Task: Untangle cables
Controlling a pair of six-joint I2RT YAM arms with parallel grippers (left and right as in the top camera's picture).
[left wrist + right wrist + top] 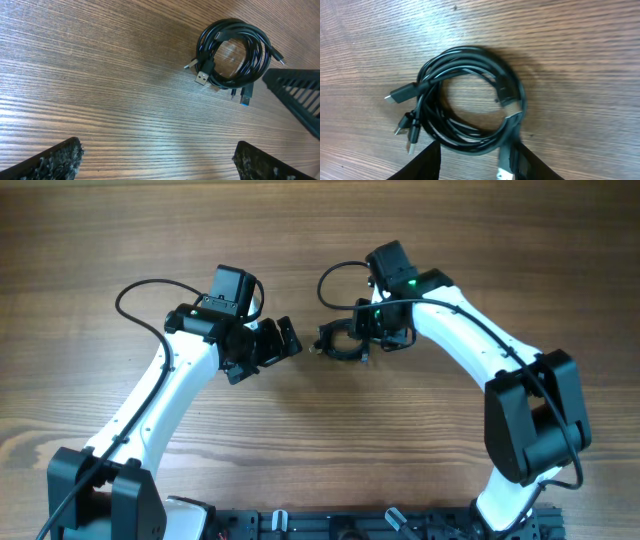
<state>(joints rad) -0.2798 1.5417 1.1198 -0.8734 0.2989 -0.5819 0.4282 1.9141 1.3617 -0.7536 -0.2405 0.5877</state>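
**Coiled cables lying between two open grippers**

A wooden surface fills the overhead view. The left arm and right arm reach in, and their grippers face each other at the middle.

The left gripper is spread wide, holds nothing, and sits just beside the cables. The right gripper is also spread, its fingers straddling the coil's rim. You cannot tell whether a finger touches a strand.

The cables lie flat as one small black coil between the grippers. Expect them to be light, limp and a little slick. Pulling one strand will likely drag the whole coil along.

The stiff plugs poking out at one side look like your surest hold.
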